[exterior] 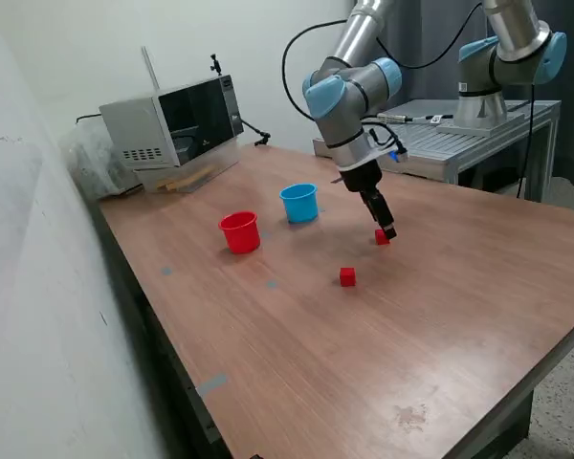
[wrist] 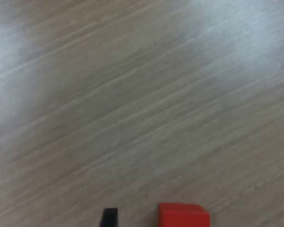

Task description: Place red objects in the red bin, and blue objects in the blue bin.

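Fingers [wrist: 110, 216] of the gripper [exterior: 386, 231] reach down to the bench [exterior: 440, 325], spread apart on either side of a red cube [exterior: 382, 237]; in the wrist view one dark fingertip stands clear of the cube's side (the other only peeks in at the frame's edge), so nothing is clamped. A second red cube [exterior: 347, 276] lies nearer the front edge, well apart from the first. Farther back, toward the exterior view's left, the red cup [exterior: 239, 232] stands upright, and the blue cup [exterior: 299, 203] stands just beyond it. At the far left corner sits a microwave [exterior: 177, 127].
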`<state>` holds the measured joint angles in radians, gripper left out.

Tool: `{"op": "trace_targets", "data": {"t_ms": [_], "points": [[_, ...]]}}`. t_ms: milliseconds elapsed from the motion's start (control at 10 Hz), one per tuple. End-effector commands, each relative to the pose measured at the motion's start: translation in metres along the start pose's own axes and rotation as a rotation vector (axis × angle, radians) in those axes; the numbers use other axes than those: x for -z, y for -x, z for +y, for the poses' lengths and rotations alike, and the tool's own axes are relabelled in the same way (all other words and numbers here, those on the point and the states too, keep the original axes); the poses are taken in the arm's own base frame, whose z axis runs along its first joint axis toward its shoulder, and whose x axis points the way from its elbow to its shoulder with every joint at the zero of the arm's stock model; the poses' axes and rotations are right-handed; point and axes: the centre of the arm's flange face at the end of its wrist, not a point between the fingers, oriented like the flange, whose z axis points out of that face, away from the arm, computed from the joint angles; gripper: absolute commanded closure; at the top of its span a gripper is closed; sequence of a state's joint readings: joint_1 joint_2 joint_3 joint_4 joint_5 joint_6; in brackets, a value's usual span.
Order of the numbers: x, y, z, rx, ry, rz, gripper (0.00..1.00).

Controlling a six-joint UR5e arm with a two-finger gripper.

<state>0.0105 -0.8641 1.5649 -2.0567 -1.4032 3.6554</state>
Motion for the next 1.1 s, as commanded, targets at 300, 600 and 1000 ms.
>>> {"op": "trace_targets", "data": {"t_ms": [300,600,1000], "points": [[-0.008,0.002,0.003,-0.004,-0.010,-0.009,0.00],[-0.019,0.003,0.007,0.008,-0.010,-0.012,1.00],[0.034,0.002,0.003,0.027,0.118,-0.047,1.00]]}}
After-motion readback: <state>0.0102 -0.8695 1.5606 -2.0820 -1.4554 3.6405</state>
